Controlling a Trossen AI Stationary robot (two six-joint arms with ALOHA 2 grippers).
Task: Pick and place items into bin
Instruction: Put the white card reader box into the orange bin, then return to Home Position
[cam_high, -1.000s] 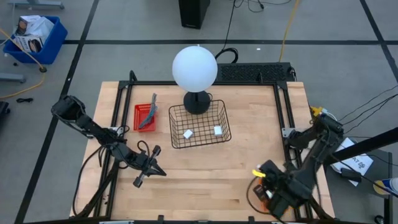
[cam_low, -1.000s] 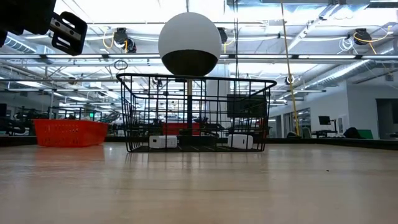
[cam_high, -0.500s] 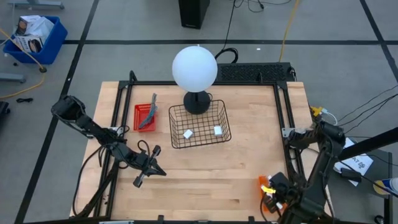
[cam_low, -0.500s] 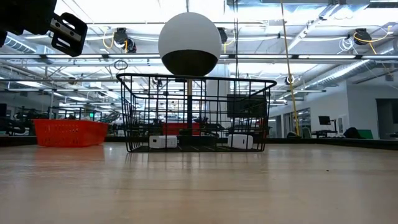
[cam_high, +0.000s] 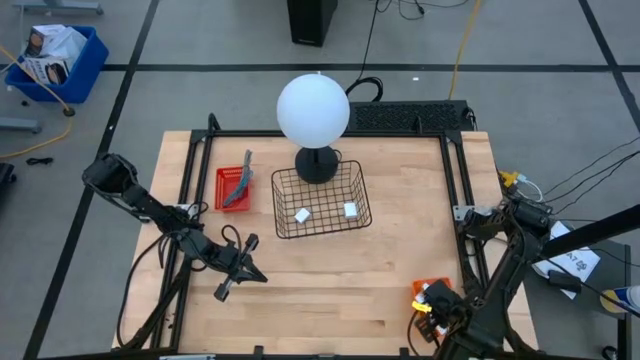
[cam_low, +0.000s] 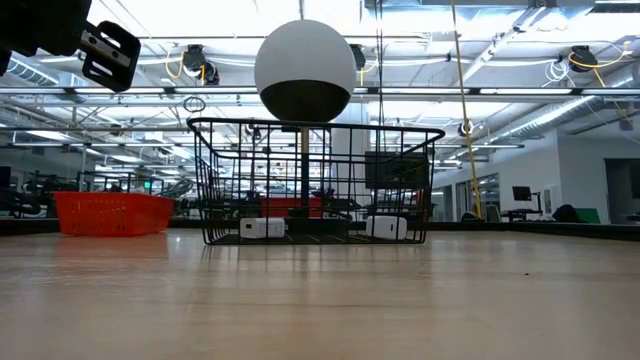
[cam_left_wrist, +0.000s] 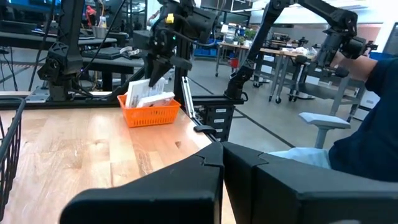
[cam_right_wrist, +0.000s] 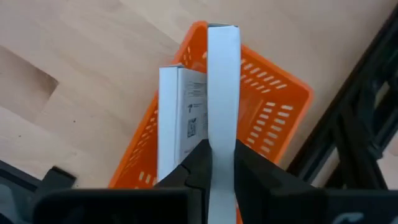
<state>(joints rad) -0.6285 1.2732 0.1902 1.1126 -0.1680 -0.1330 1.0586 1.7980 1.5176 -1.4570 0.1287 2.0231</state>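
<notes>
**Right arm lowers a card into the orange basket**

The left gripper (cam_high: 232, 275) waits well above the near-left table, its fingers pressed together. The red tray (cam_high: 234, 189) holds one wrench-like tool (cam_high: 241, 184); the wire basket (cam_high: 320, 201) holds two white blocks (cam_high: 302, 215). The right gripper (cam_right_wrist: 222, 163) pinches one white card (cam_right_wrist: 223, 93) edge-on above the orange basket (cam_right_wrist: 273, 106), where a second card (cam_right_wrist: 185, 118) sits. Next, I judge, comes a release into the orange basket.

Right gripper (cam_right_wrist: 222, 163) clamped (fingers pinching), near-right table corner; left gripper (cam_high: 237, 268) idle.
</notes>
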